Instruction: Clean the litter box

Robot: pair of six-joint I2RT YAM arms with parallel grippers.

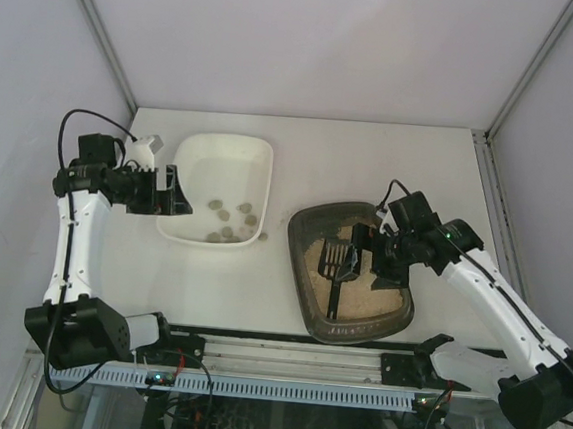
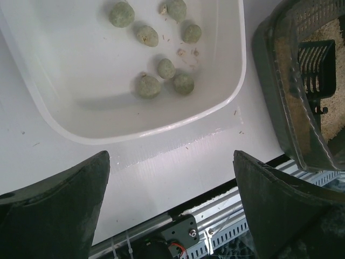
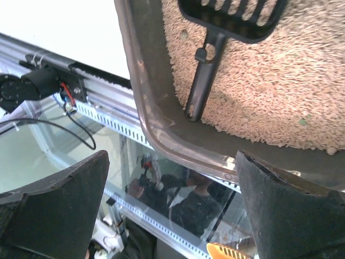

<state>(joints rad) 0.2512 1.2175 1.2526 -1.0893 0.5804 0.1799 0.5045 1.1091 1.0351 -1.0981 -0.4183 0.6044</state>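
The litter box (image 1: 303, 276) is a dark tray of beige litter at the table's front right. A black slotted scoop (image 1: 338, 269) lies in the litter, handle toward the front edge. My right gripper (image 1: 371, 257) hovers over the box just right of the scoop, open and empty. In the right wrist view the box rim (image 3: 144, 116) and scoop handle (image 3: 202, 81) lie beyond the open right gripper (image 3: 171, 162). My left gripper (image 1: 176, 195) stands open beside the white tray's left edge. The left wrist view shows the open left gripper (image 2: 171, 162), the litter box (image 2: 272, 91) and scoop (image 2: 315, 67).
The white tray (image 1: 260, 167) left of the box holds several grey-green clumps (image 1: 228, 221); its rim (image 2: 161, 125) and clumps (image 2: 148, 86) show in the left wrist view. An aluminium rail (image 1: 285, 350) runs along the front table edge. Enclosure walls stand close on three sides.
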